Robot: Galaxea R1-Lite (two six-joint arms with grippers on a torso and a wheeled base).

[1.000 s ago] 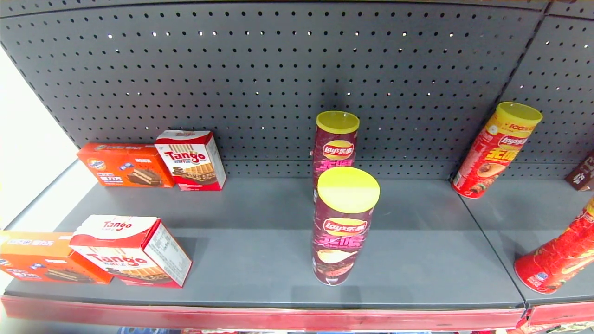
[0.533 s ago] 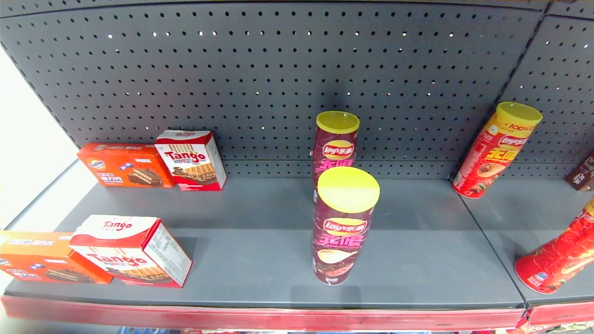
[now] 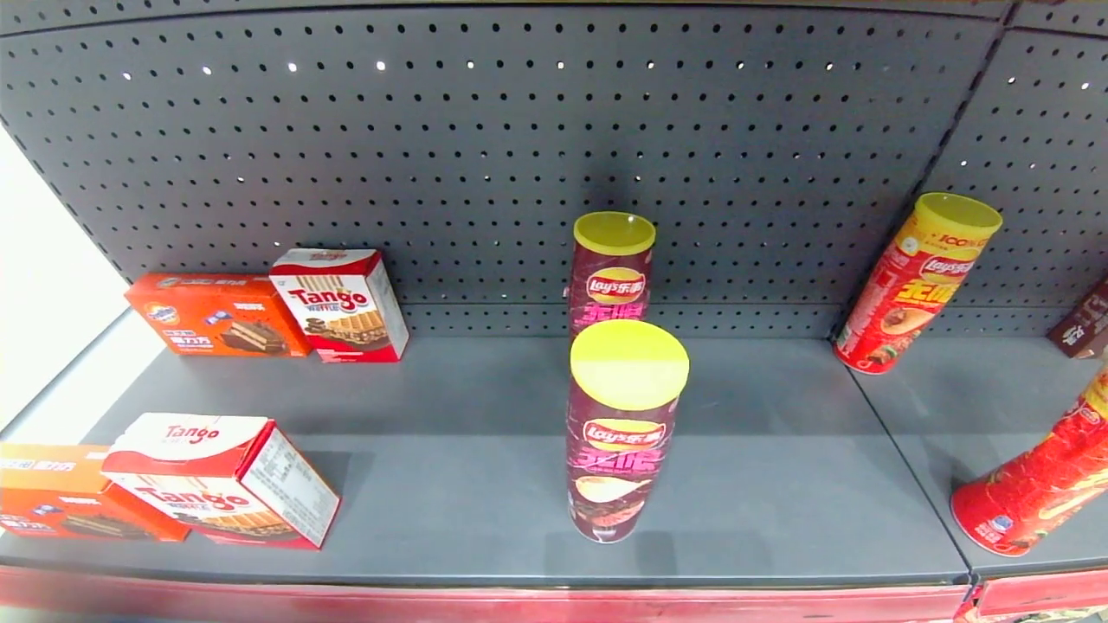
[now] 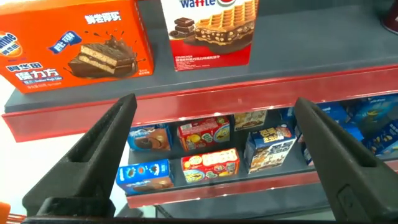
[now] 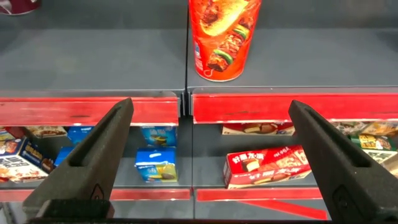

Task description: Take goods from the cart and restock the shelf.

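The grey shelf (image 3: 485, 467) holds two upright maroon chip cans with yellow lids, one in front (image 3: 625, 433) and one behind (image 3: 610, 268). At the left lie two wafer boxes (image 3: 221, 480) (image 3: 339, 305) and two orange cake boxes (image 3: 216, 313) (image 3: 61, 489). My left gripper (image 4: 214, 102) is open and holds nothing, in front of the shelf's red edge, below an orange box (image 4: 74, 46) and a wafer box (image 4: 211, 31). My right gripper (image 5: 211, 104) is open and holds nothing, below a red can (image 5: 224, 37).
One more red can stands on the neighbouring shelf section at the right. A perforated grey back wall (image 3: 485, 147) closes the shelf. A lower shelf carries small boxes (image 4: 208, 168) (image 5: 267, 165). Free shelf room lies on both sides of the maroon cans.
The whole head picture has shifted a little, so the camera moved. Nothing on the shelf has changed place.
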